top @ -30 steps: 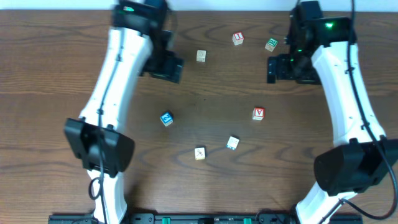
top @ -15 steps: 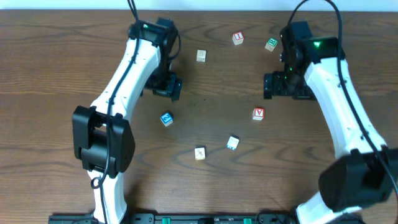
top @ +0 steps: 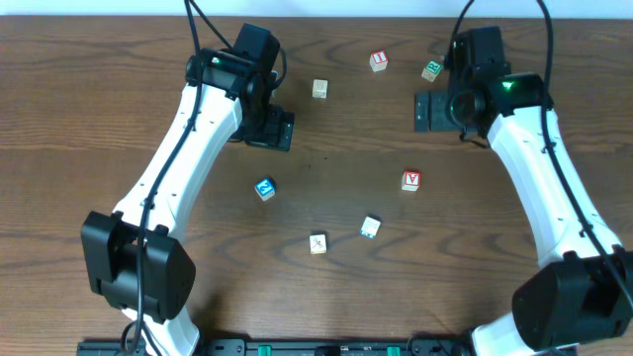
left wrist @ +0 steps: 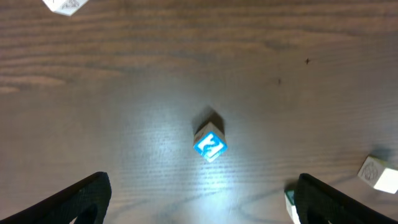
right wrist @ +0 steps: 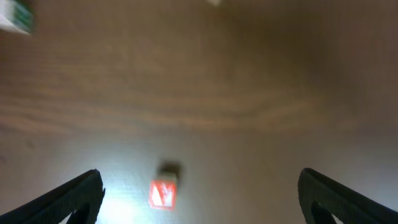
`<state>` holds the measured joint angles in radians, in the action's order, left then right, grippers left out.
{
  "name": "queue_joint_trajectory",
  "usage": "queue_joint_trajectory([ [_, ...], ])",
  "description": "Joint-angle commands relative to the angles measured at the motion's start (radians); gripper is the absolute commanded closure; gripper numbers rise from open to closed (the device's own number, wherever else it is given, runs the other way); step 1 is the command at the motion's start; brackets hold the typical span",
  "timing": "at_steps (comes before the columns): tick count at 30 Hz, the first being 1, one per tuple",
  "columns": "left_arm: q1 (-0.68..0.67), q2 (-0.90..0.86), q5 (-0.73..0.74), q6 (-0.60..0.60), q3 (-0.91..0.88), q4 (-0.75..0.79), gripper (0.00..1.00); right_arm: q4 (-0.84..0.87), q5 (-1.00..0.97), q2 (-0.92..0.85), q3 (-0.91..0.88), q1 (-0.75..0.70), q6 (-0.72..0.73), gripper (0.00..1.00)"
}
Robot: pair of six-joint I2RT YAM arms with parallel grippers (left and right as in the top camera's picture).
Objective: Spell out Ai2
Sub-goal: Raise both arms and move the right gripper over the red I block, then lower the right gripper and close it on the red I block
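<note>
A: Ai2 needs three letters, all loose on the table point(top: 89, 109). From its centre, the blue 2 cube point(top: 264, 189) lies at nine o'clock, the red A cube point(top: 410, 180) at three, and the red I cube point(top: 378, 61) up at one, well apart from both.

B: And the grippers?

A: The left gripper point(left wrist: 202, 180) hangs over the 2 with its fingers spread wide and nothing in them. The right gripper point(right wrist: 200, 186) is just as wide beyond the A, touching nothing.

B: How will they handle?

A: Light, stiff wood with smooth faces, I'd say, and tiny. Pinch two opposite flat sides, low and square. The 2 sits turned, so the wrist likely must rotate.

B: The count?

A: Seven cubes in all. Three are task letters, one is the green-marked cube point(top: 431, 70) at two o'clock, and three are pale cubes point(top: 319, 89) with faint marks, one at twelve and two near six.
</note>
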<state>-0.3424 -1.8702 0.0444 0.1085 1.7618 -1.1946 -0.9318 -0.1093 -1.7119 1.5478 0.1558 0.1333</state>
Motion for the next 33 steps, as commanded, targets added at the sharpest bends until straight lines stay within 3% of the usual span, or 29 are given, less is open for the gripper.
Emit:
queue_joint_trajectory([
  [1,0.002,-0.006,-0.018,0.010,-0.001,0.021,0.05,0.064,0.047,-0.021,0.000,0.003,-0.071,0.01],
  [7,0.002,-0.006,-0.007,-0.027,-0.001,0.020,0.05,0.143,0.042,-0.185,0.072,0.010,-0.048,0.01],
  [17,0.002,-0.006,0.009,-0.026,0.001,0.048,0.05,0.045,0.047,-0.540,0.622,0.043,-0.018,0.01],
  [21,0.002,-0.006,0.009,-0.026,0.001,0.047,0.05,0.023,0.061,-0.649,0.762,0.051,0.003,0.01],
  [33,0.002,-0.006,0.008,-0.026,0.001,0.053,0.05,0.129,0.137,-0.860,0.824,0.034,0.076,0.01],
])
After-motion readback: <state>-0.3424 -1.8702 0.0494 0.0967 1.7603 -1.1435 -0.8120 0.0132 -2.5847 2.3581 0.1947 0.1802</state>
